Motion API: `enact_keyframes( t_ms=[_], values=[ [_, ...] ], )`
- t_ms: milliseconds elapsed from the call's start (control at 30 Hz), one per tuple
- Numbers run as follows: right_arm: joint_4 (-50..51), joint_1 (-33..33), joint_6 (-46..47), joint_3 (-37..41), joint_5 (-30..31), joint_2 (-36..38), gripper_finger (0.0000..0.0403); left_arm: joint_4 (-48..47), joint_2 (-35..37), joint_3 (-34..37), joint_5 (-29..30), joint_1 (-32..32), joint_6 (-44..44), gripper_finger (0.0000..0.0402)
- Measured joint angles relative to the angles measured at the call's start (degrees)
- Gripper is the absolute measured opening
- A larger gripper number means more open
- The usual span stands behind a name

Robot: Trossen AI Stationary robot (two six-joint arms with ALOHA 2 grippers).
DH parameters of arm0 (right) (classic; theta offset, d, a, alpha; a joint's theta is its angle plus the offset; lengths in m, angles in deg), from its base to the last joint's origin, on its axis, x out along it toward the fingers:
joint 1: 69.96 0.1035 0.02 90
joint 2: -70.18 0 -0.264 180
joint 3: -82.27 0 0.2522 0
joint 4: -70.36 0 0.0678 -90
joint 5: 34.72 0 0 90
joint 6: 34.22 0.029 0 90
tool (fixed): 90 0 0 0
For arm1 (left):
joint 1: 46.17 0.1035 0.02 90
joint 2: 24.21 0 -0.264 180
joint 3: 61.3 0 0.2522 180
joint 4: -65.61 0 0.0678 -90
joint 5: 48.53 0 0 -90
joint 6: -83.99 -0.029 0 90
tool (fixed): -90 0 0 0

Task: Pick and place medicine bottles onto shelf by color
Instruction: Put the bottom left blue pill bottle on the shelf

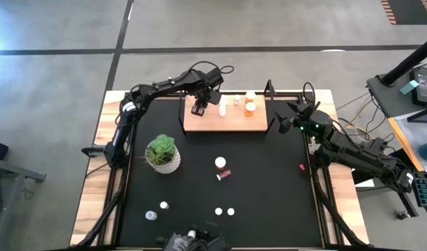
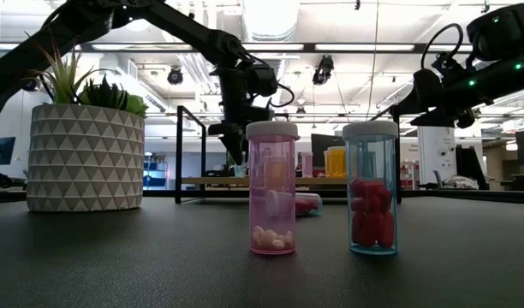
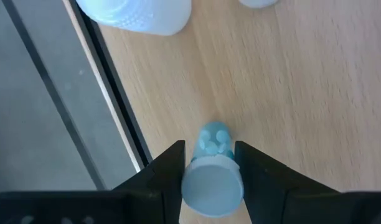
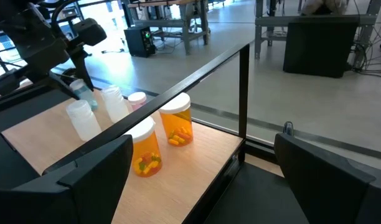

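Note:
My left gripper [image 1: 199,109] hangs over the left end of the light-wood shelf [image 1: 231,124], shut on a blue medicine bottle [image 3: 212,177] with a white cap and pale pills inside. On the shelf stand two white bottles [image 4: 81,119], a pink-capped one [image 4: 136,98] and two orange ones [image 4: 144,152]. Several more bottles lie or stand on the black table [image 1: 220,162]; a pink one [image 2: 272,188] and a red-pill one [image 2: 371,188] are at the near edge. My right gripper [image 1: 289,117] waits open, off the shelf's right end. My left gripper pinches the blue bottle between its two fingers [image 3: 169,169], just below the white cap [image 3: 213,185]. The fingers come steeply from above, across the bottle. The bottle is tilted, its pill-filled lower end [image 3: 214,140] toward the shelf board; whether it touches the board I cannot tell.
A potted green plant [image 1: 162,153] stands on the table's left half. Black upright frames [image 1: 270,90] close the shelf's two ends, and a black rail [image 4: 197,68] runs along it. Between the white and orange bottles [image 1: 236,115] is the pink-capped one.

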Motion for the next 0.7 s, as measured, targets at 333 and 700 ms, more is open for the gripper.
enact_keyframes(
  t_ms=[333, 700],
  values=[
    [0.00, 0.01, 0.00, 0.00, 0.01, 0.00, 0.0380, 0.51, 0.04, -0.11, -1.51, 0.00, 4.45, 0.0122],
    [0.00, 0.01, 0.00, 0.00, 0.01, 0.00, 0.0380, 1.04, 0.07, -0.13, -1.93, -0.04, 5.71, 0.0164]
  ],
)
